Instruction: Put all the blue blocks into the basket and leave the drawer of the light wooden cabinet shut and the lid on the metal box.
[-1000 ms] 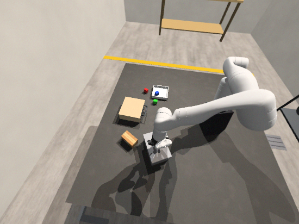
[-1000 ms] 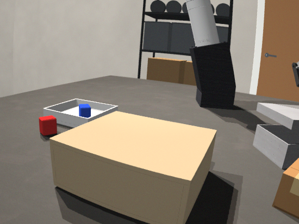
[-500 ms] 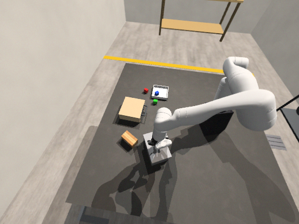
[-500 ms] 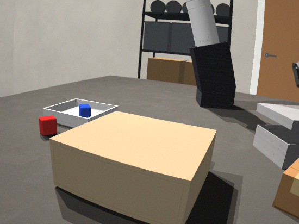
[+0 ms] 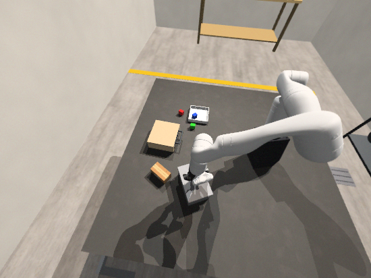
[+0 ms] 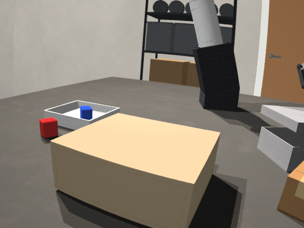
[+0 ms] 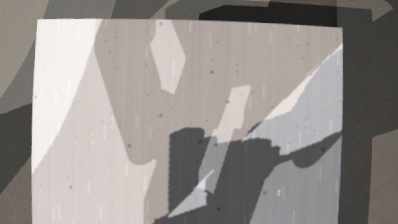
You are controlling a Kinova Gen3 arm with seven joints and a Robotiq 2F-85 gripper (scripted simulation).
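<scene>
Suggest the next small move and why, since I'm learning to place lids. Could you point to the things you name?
Probably ease the lid [image 5: 204, 193] [image 6: 284, 115] [image 7: 125, 100] down, correcting its alignment as it descends: in the exterior view it hangs above the metal box [image 6: 274, 149], a gap between them, and the box's near corner shows uncovered.

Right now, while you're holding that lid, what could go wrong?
The lid hangs above the metal box, so it might land crooked and catch on the rim. It could also slip and drop. Later, reaching into the basket might bump the green block close beside it.
</scene>
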